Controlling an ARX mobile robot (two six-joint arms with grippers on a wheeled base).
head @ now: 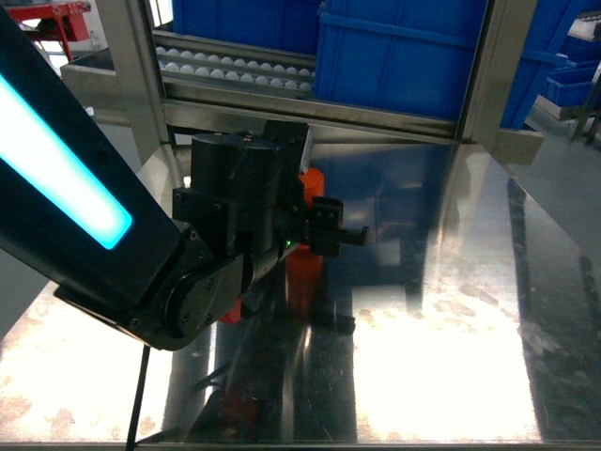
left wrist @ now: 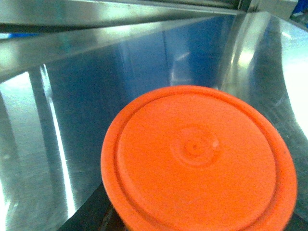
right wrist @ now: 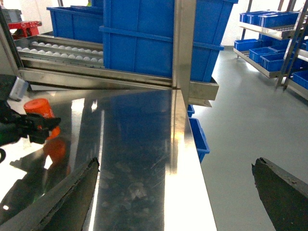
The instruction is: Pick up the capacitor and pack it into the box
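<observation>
The capacitor point(head: 303, 272) is an orange cylinder, upright near the back middle of the steel table. My left gripper point(head: 326, 233) is shut on its body, black fingers pointing right. The capacitor's round end face point(left wrist: 197, 161) fills the left wrist view and hides the fingers there. From the right wrist view the capacitor point(right wrist: 39, 108) shows at far left with the left gripper point(right wrist: 34, 129) clamped across it. My right gripper point(right wrist: 174, 163) hangs open over the table's right edge, nothing between its fingers point(right wrist: 72, 197). The box is out of view.
Large blue bins point(head: 404, 52) and a roller conveyor point(head: 230, 68) sit behind a steel frame rail point(head: 310, 113) at the back. The table's right edge point(right wrist: 192, 159) drops to grey floor, with a small blue bin point(right wrist: 198, 137) below. Shelves of blue bins point(right wrist: 269, 43) stand at far right.
</observation>
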